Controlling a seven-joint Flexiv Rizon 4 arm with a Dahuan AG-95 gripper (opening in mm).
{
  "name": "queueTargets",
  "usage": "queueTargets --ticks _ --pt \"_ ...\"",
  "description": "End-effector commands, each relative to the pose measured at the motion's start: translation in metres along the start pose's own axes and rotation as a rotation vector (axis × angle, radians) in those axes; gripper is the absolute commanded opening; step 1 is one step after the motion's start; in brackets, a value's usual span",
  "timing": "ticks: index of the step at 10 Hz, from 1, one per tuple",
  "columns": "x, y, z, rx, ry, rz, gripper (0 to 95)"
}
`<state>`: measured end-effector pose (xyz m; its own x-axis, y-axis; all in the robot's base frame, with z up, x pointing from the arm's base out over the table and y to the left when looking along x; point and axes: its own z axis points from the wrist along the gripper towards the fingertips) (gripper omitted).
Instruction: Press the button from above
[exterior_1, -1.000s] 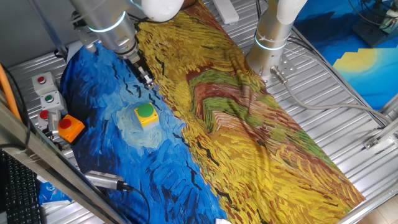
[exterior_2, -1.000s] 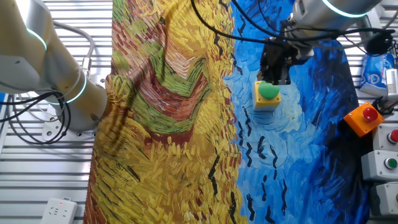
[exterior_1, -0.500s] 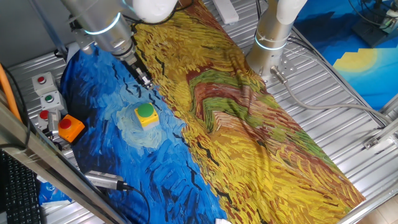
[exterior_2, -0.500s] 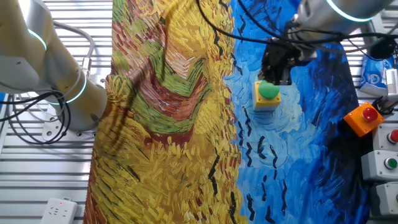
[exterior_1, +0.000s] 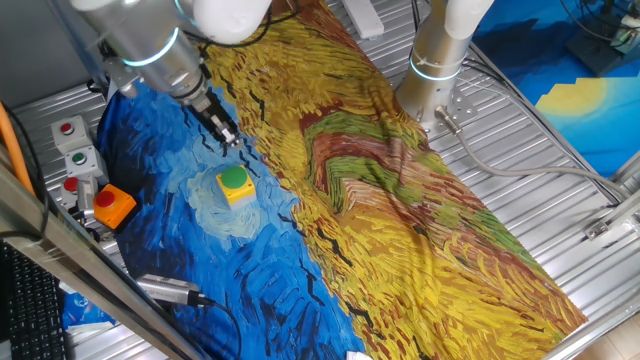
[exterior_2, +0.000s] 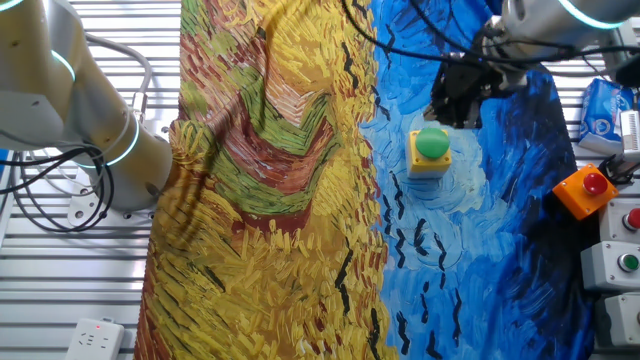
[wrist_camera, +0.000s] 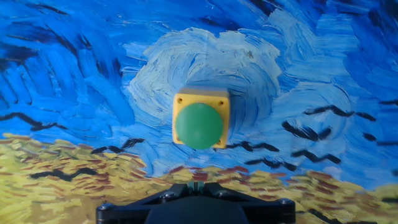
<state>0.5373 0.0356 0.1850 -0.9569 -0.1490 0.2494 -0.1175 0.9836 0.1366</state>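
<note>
The button (exterior_1: 234, 179), a round green cap on a small yellow box, stands on the blue part of the painted cloth. It also shows in the other fixed view (exterior_2: 432, 143) and at the middle of the hand view (wrist_camera: 199, 125). My gripper (exterior_1: 228, 140) hangs in the air above and a little behind the button, apart from it. In the other fixed view the gripper (exterior_2: 455, 108) is just up and right of the cap. In the hand view the gripper (wrist_camera: 196, 183) is at the bottom edge, its two fingertips touching each other, holding nothing.
A red button on an orange box (exterior_1: 110, 203) and grey boxes with small buttons (exterior_1: 75, 160) stand left of the cloth. A second arm's base (exterior_1: 437, 60) stands at the cloth's far edge. A metal cylinder (exterior_1: 170, 290) lies near the front left.
My gripper has moved a little sideways, and the green cap now shows fully in the other fixed view. The button has not moved.
</note>
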Motion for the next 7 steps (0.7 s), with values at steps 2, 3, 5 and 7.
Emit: queueTargets --ticks 2,3,5,7 --pt "-0.0014 0.0116 0.0006 0.006 -0.006 0.048 0.0" --pt "-0.0014 0.0116 0.0006 0.005 -0.006 0.051 0.0" --pt "0.0002 0.0106 0.0011 0.005 -0.003 0.080 0.0" --pt "0.0060 0.0046 0.0018 0.002 0.000 0.088 0.0"
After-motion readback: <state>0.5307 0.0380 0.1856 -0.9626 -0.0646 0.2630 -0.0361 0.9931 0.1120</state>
